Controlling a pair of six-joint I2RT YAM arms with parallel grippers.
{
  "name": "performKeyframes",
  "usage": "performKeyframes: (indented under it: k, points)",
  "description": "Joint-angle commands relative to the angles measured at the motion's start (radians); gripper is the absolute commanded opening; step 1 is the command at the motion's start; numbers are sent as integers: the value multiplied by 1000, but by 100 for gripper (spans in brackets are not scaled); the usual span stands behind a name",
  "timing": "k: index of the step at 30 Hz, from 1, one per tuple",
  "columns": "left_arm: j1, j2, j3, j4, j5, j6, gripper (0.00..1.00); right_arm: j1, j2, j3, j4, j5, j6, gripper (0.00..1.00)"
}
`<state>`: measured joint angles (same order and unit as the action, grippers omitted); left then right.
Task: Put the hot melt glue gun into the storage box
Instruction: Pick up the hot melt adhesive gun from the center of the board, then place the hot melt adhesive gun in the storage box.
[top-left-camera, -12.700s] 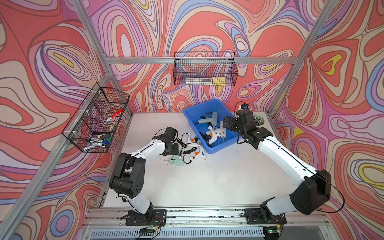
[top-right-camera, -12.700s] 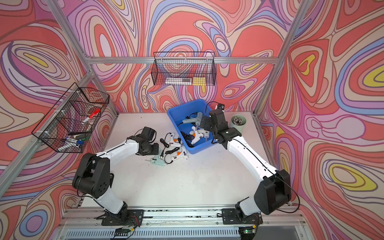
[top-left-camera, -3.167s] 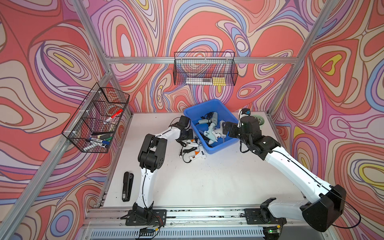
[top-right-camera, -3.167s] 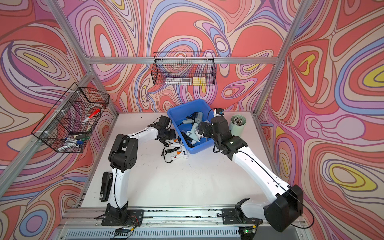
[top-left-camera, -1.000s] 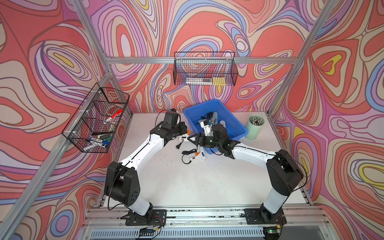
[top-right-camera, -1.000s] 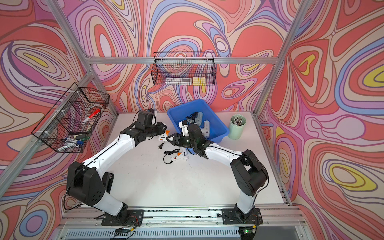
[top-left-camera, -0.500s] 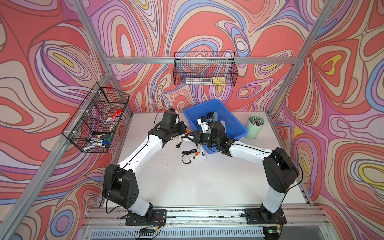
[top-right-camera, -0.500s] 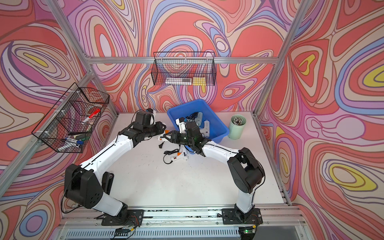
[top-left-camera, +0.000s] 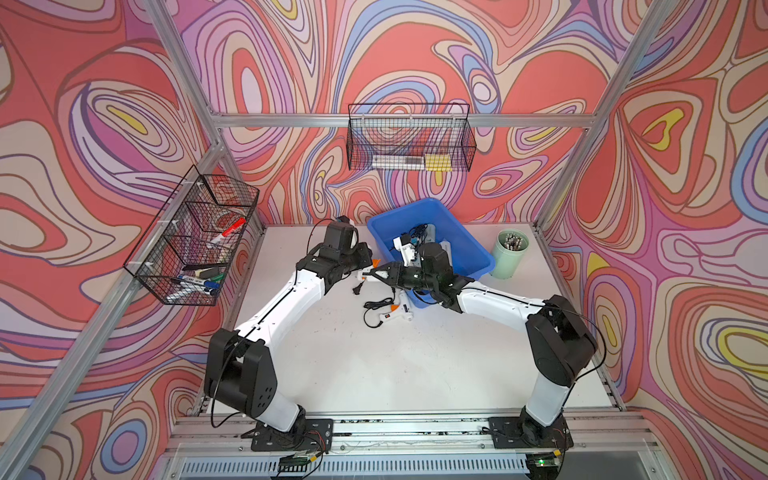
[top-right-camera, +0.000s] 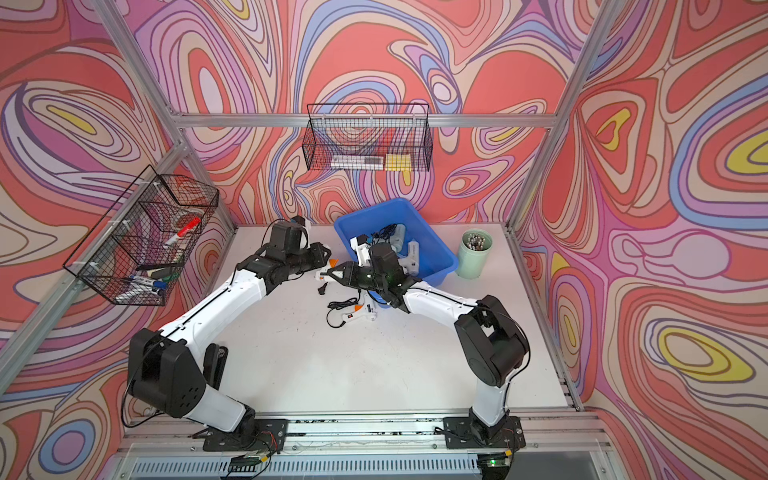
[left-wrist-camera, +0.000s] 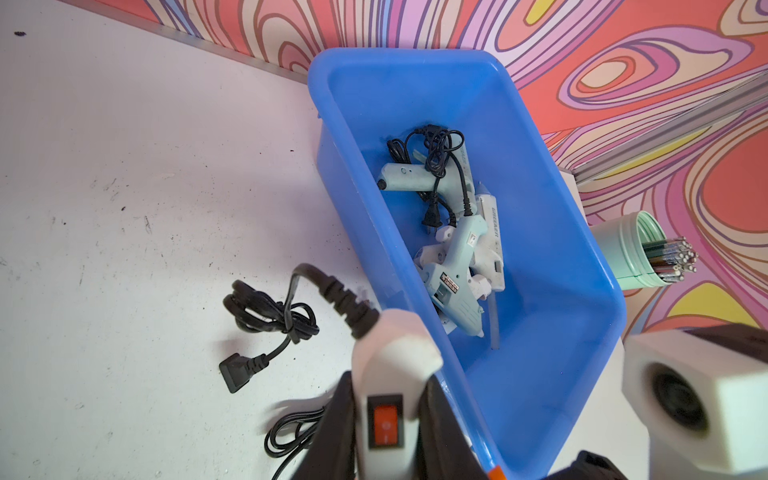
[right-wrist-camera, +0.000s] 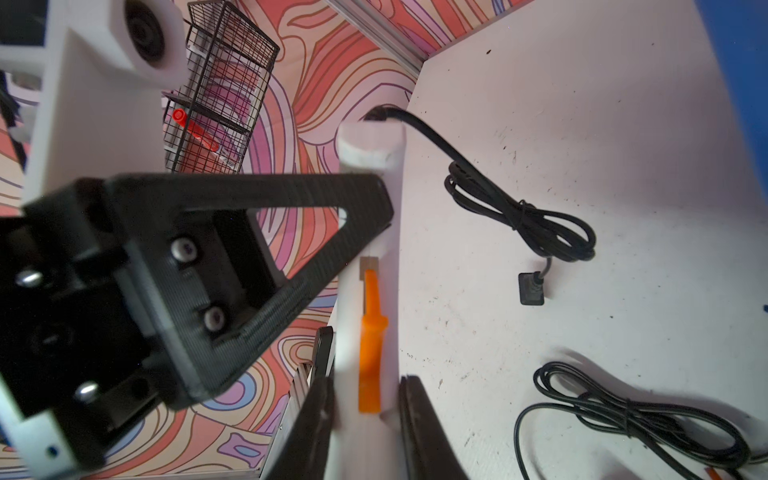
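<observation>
Left gripper (left-wrist-camera: 388, 399): clamped on white glue gun (top-left-camera: 366, 275) handle;
Right gripper (right-wrist-camera: 365, 374): clamped on same gun (trigger end);
Storage box (left-wrist-camera: 544, 316): just beside

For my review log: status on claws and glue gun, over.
Left claw shut on white glue gun. Right claw shut on the same gun, outside storage box. Second gun lies on table by box; path looks clear.

The white-and-black jointed arms are bent inward, and the black two-fingered left gripper (top-left-camera: 364, 264) and black two-fingered right gripper (top-left-camera: 380, 274) are held almost tip to tip, both clamped.
</observation>
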<state>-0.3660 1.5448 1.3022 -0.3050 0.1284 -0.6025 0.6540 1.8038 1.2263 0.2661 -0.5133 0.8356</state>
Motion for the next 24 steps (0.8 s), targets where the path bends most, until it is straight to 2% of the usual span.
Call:
performKeyframes:
  k: [1,3,5,10,17,24]
  points:
    - [5,-47,26,33,9,-2,53,12,-62,26,-36,1,-43,0]
    - [9,-67,26,32,8,2,80,12,-94,43,-80,23,-78,0]
    - [13,-96,29,25,3,11,99,10,-133,70,-139,56,-126,0]
    - [16,-209,21,-2,-42,35,99,0,-234,146,-287,169,-238,0]
    - [15,-373,-13,-23,-88,61,99,-65,-361,194,-394,287,-303,0]
    - [16,-430,-36,-74,-125,79,99,-173,-465,158,-450,381,-323,0]
